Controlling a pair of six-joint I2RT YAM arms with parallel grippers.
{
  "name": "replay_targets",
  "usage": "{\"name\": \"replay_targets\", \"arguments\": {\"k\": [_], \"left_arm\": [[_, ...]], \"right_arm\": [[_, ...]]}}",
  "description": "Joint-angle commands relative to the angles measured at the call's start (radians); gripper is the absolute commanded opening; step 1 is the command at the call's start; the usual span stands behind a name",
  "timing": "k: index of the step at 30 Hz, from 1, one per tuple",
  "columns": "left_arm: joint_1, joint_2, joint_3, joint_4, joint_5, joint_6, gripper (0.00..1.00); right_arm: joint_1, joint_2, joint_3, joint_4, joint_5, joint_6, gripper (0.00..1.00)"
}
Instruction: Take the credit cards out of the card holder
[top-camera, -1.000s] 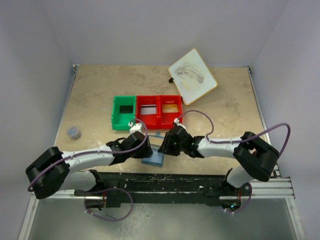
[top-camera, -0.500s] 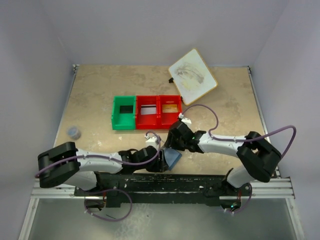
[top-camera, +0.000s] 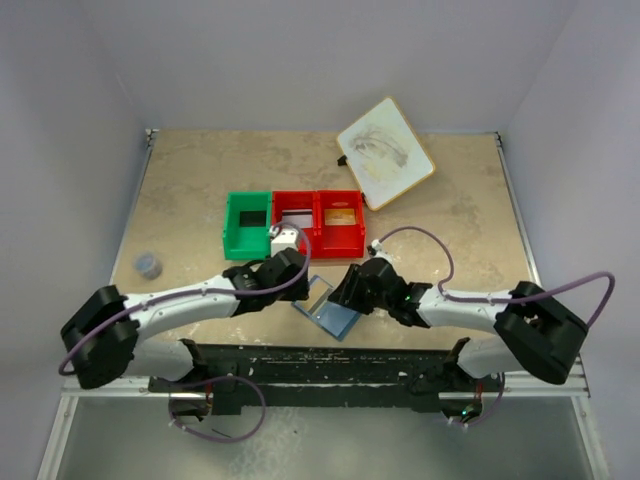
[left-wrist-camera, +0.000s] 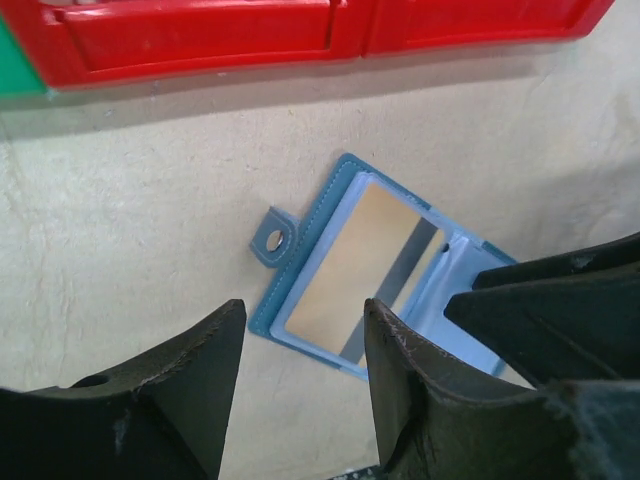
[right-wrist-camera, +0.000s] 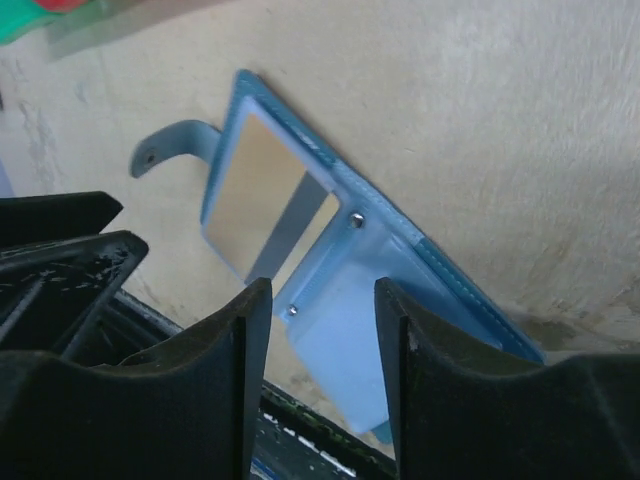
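Three plastic bins sit in a row on the table (top-camera: 190, 190): one green bin (top-camera: 230, 232) and two red, each holding a single card. The green one holds a dark card (top-camera: 251, 216), the left red bin (top-camera: 305, 244) a grey-white card (top-camera: 294, 220) with a dark stripe, and the right red bin (top-camera: 340, 241) a tan-orange card (top-camera: 340, 215). Just in front of the bins the one card holder (top-camera: 328, 308) lies spread open and flat, pale blue inside up, its snap tab sticking out. One more card (left-wrist-camera: 360, 270), tan with a grey stripe, shows in its far panel. The near panel looks plain blue. The left gripper (left-wrist-camera: 300, 345) hangs over the holder's left edge, fingers apart, holding nothing. The right gripper (right-wrist-camera: 320, 300) is over the holder's right side, fingers likewise spread and empty; whether they touch the holder I cannot tell. A white wood-rimmed board (top-camera: 385, 152) lies at the far right, and one small round grey-blue thing (top-camera: 148, 264) at the left
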Motion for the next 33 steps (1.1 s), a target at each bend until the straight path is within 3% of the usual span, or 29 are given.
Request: {"name": "replay_targets", "arguments": {"k": [1, 8, 13, 17, 26, 29, 33], "left_arm": [[0.001, 0.152, 0.085, 0.012, 0.034, 0.129, 0.47], [0.001, 0.184, 0.064, 0.051, 0.054, 0.119, 0.42], [0.001, 0.185, 0.005, 0.077, 0.112, 0.077, 0.27], [-0.013, 0.183, -0.047, 0.148, 0.18, 0.03, 0.16], [-0.107, 0.139, -0.074, 0.153, 0.16, -0.048, 0.1], [-0.123, 0.148, -0.046, 0.077, 0.066, -0.076, 0.09], [-0.121, 0.15, -0.013, 0.003, -0.019, -0.055, 0.09]], "right_arm": [[0.01, 0.054, -0.055, 0.267, -0.088, 0.102, 0.47], [0.008, 0.116, -0.084, 0.353, -0.105, 0.141, 0.43], [0.008, 0.151, -0.107, 0.347, -0.12, 0.217, 0.37], [0.002, 0.193, -0.157, 0.476, -0.14, 0.251, 0.29], [-0.025, 0.222, -0.234, 0.687, -0.161, 0.269, 0.25], [-0.03, 0.224, -0.251, 0.731, -0.178, 0.274, 0.17], [-0.03, 0.234, -0.276, 0.769, -0.19, 0.281, 0.15]]}}
